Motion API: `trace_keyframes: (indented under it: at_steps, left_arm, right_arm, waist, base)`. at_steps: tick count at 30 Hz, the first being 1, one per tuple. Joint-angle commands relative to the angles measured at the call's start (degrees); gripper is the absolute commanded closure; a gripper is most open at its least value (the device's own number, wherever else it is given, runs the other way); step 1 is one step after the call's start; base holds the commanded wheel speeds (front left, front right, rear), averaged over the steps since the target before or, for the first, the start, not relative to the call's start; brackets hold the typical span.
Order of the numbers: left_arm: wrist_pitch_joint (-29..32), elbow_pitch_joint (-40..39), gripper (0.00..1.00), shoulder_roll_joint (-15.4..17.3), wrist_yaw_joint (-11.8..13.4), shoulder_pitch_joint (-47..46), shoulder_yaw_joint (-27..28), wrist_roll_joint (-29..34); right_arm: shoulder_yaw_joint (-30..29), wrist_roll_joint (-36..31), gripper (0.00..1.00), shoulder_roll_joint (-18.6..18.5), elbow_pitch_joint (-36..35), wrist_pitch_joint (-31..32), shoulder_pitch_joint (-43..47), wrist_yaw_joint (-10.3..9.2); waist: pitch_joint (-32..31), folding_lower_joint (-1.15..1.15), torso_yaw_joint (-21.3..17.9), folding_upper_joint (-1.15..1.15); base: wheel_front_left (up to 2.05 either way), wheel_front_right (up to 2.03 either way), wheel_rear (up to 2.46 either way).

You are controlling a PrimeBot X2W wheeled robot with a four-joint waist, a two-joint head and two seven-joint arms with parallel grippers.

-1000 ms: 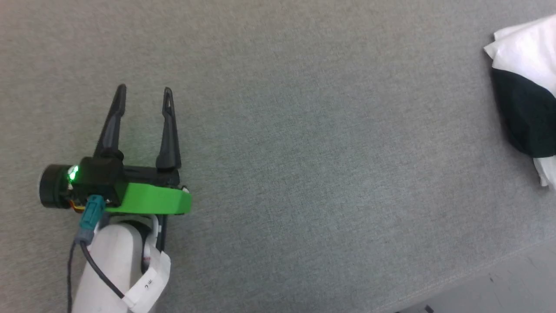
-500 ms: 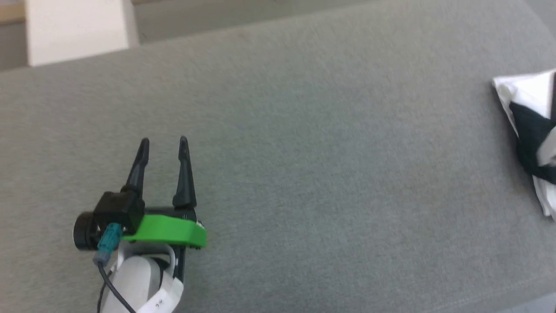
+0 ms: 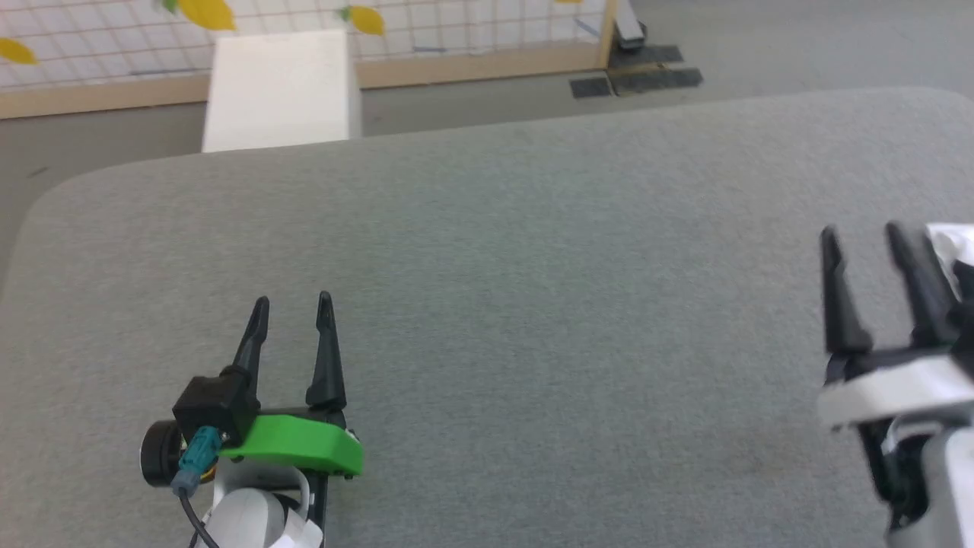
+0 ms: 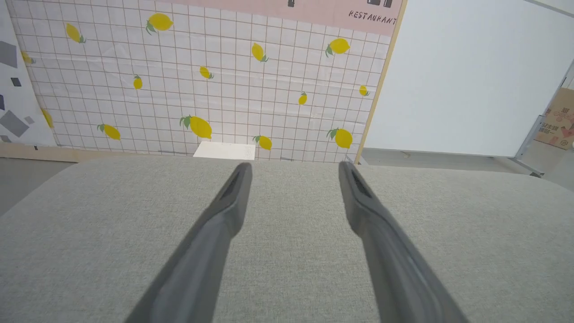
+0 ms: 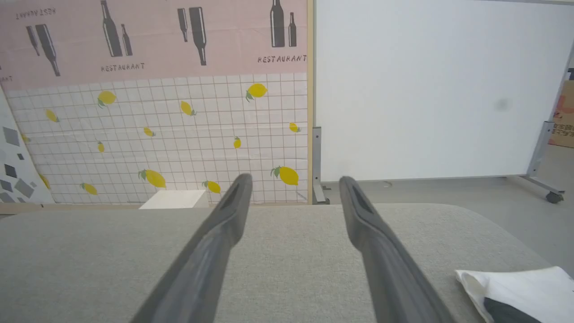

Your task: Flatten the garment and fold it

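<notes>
View tilted upward, revealing the right gripper point(image 3: 861, 230). With the left gripper point(image 3: 293, 298): two, both spread, empty. One garment point(image 5: 524, 282), crumpled.

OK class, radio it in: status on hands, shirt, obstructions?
Left hand open, empty. Right hand open, empty, beside shirt. Shirt bunched at table's right end, untouched. Nothing blocking.

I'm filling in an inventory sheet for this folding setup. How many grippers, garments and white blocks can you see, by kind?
grippers: 2, the left gripper and the right gripper, both open
garment: 1
white block: 1
total: 4
</notes>
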Motion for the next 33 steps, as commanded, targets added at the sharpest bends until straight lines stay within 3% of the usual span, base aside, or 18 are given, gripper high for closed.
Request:
trace_keyframes:
  at_steps: [1, 15, 31, 32, 33]
  left_arm:
    - [-0.4, 0.2, 0.00, -0.2, -0.2, 0.7, 0.0, -0.1]
    - [-0.4, 0.9, 0.00, -0.3, 0.2, 3.4, -1.4, -1.2]
    - [-0.4, 1.3, 0.00, -0.3, 0.9, 3.7, -2.0, -2.1]
    - [-0.2, 1.2, 1.00, -0.1, 0.6, 3.2, -2.0, -1.5]
    - [-0.2, 1.2, 1.00, -0.1, 0.6, 3.2, -2.0, -1.5]
  right_arm:
    - [0.5, -0.2, 0.00, 0.6, -1.1, -0.2, 1.9, -0.10]
    - [0.9, -5.6, 0.00, 6.5, -5.8, 0.8, 10.5, -0.10]
    - [0.3, -6.4, 0.00, 8.2, -7.8, 2.0, 12.3, -0.10]
    - [0.3, -6.2, 1.00, 8.1, -7.4, 2.0, 11.6, 0.00]
    - [0.3, -6.2, 1.00, 8.1, -7.4, 2.0, 11.6, 0.00]
  waist:
    - [-1.8, 0.00, 2.1, 0.00]
    - [-3.4, 0.00, 3.8, 0.00]
    - [-3.4, 0.00, 4.0, 0.00]
    - [-3.4, 0.00, 4.0, 0.00]
    - [-3.4, 0.00, 4.0, 0.00]
  base:
    - [0.00, 0.00, 0.00]
    - [0.00, 0.00, 0.00]
    - [0.00, 0.00, 0.00]
    - [0.00, 0.00, 0.00]
    - [0.00, 0.00, 0.00]
